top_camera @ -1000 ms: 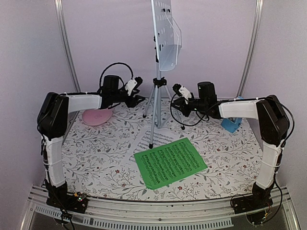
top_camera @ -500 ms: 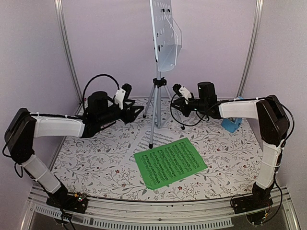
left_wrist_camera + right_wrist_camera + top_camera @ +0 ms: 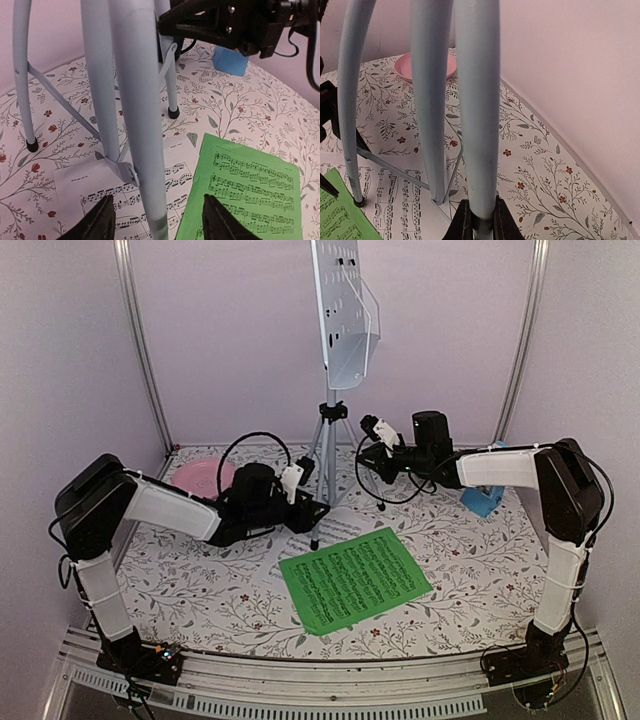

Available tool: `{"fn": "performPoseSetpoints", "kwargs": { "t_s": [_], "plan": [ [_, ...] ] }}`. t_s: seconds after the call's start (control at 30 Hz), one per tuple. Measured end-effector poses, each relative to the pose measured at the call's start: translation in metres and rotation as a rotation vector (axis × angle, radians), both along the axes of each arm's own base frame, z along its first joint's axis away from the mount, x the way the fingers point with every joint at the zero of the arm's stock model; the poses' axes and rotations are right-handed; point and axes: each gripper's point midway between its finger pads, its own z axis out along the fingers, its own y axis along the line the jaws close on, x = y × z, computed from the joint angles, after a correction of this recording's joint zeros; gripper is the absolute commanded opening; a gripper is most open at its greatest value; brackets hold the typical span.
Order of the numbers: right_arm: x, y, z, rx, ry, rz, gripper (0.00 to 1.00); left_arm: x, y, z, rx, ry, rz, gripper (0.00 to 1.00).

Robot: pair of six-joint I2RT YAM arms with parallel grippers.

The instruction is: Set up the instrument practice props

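The pale grey music stand (image 3: 345,310) stands upright on its silver tripod (image 3: 327,455) at the back middle. My right gripper (image 3: 368,455) is shut on the tripod's right rear leg (image 3: 477,100), its fingers (image 3: 462,222) pressed to both sides. My left gripper (image 3: 318,510) is open, with the tripod's front leg (image 3: 137,125) between its fingertips (image 3: 102,222) and not touching them. A green sheet-music page (image 3: 355,578) lies flat, overlapping a white page (image 3: 100,190) under the tripod. The light-blue metronome (image 3: 483,498) stands at the right, behind my right forearm.
A pink plate (image 3: 200,476) lies at the back left, also in the right wrist view (image 3: 405,67). Pale walls with metal posts (image 3: 140,350) close in the table. My right gripper's black body (image 3: 220,25) hangs just beyond the tripod from my left wrist.
My left arm has swung from the back left by the pink plate forward and right to the tripod's front leg. The right arm and stand have not moved.
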Motion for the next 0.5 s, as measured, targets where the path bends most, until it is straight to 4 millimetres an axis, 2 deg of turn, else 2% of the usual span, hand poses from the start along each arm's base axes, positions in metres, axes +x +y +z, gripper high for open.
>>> {"fn": "performPoseSetpoints", "kwargs": {
  "t_s": [0.07,0.23,0.3,0.43,0.5],
  "plan": [
    [0.0,0.0,0.0,0.0,0.0,0.0,0.04,0.004,-0.003,-0.001,-0.001,0.004,0.014,0.53],
    [0.0,0.0,0.0,0.001,0.001,0.001,0.07,0.018,-0.011,0.003,-0.007,0.003,0.041,0.32],
    [-0.001,0.001,0.0,0.004,0.003,0.008,0.07,0.021,-0.01,0.002,-0.002,0.007,0.05,0.31],
    [-0.003,0.001,0.001,0.009,0.009,0.014,0.07,0.022,-0.011,0.002,-0.002,0.014,0.052,0.41],
    [-0.003,0.001,0.001,0.012,0.011,0.016,0.07,0.022,-0.013,-0.001,-0.003,0.02,0.05,0.38]
  ]
}}
